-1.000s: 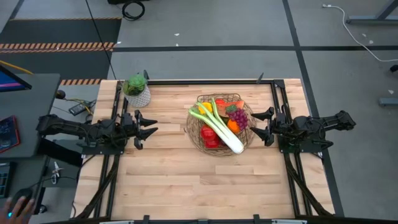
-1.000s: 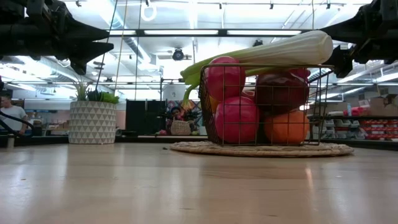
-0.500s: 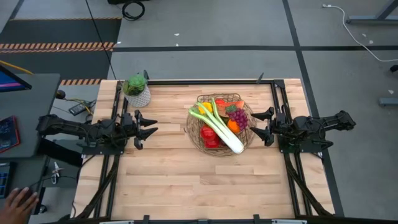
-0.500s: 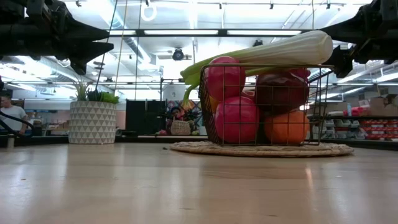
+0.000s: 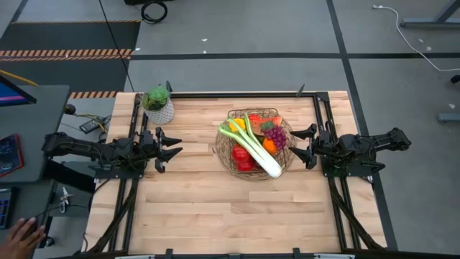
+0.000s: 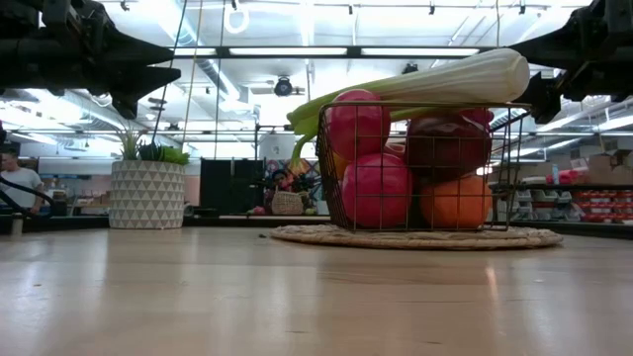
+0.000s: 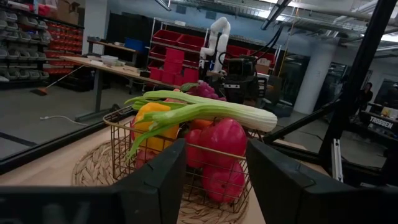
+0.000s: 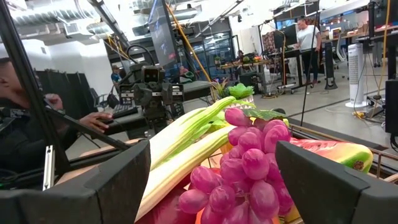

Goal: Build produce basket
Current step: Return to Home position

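From the high view, the left tool [image 5: 173,150] hangs over the bench [image 5: 201,208] at its own side, well apart from the basket [image 5: 262,111]. Its fingers are partly open and hold nothing. The right tool [image 5: 296,146] sits just beside the basket's edge, spread wider and bare. The basket stands right of centre, with the leek [image 5: 255,147] lying across red apples [image 5: 241,155], an orange [image 5: 269,144], grapes [image 5: 275,134] and a yellow pepper [image 5: 237,124]. I see no produce loose on the boards. A potted plant [image 5: 158,104] stands at the far left corner.

The low view shows the wire wall resting on a woven mat [image 6: 297,235], with the leek propped on the rim above the fruit. Both arms are raised above the bench.

My left wrist camera looks between two partly open fingers [image 7: 161,180] at the basket, some way ahead.

My right wrist camera has the grapes filling the gap between its fingers [image 8: 118,180], with a watermelon slice [image 8: 329,152] beside them. This confirms how near that tool is.

I judge the loading finished and the step in hand to be parking the arms. The next move calls for drawing the right arm straight back, without brushing the leek's overhanging end or the rim.
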Robot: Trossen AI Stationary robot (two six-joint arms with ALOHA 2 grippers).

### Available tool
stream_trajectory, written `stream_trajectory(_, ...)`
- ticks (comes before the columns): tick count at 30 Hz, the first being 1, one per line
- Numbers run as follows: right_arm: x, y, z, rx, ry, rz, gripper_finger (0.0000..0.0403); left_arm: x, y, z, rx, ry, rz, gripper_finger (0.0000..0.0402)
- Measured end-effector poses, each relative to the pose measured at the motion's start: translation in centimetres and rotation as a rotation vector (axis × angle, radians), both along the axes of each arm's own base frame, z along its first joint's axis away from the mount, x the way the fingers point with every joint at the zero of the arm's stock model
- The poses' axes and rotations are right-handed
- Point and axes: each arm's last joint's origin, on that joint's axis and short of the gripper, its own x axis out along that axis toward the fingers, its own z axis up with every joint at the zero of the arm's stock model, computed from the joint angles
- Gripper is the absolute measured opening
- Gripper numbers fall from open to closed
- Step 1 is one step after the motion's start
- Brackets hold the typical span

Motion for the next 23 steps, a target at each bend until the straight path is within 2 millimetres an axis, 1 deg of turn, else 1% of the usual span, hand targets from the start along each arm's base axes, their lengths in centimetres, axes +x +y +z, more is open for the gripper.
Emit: stream_trajectory(23,0.0,0.0,0.0,0.0,0.0,0.0,0.0348,0.0,0.0,0.0,0.0,0.0,0.0,0.0177)
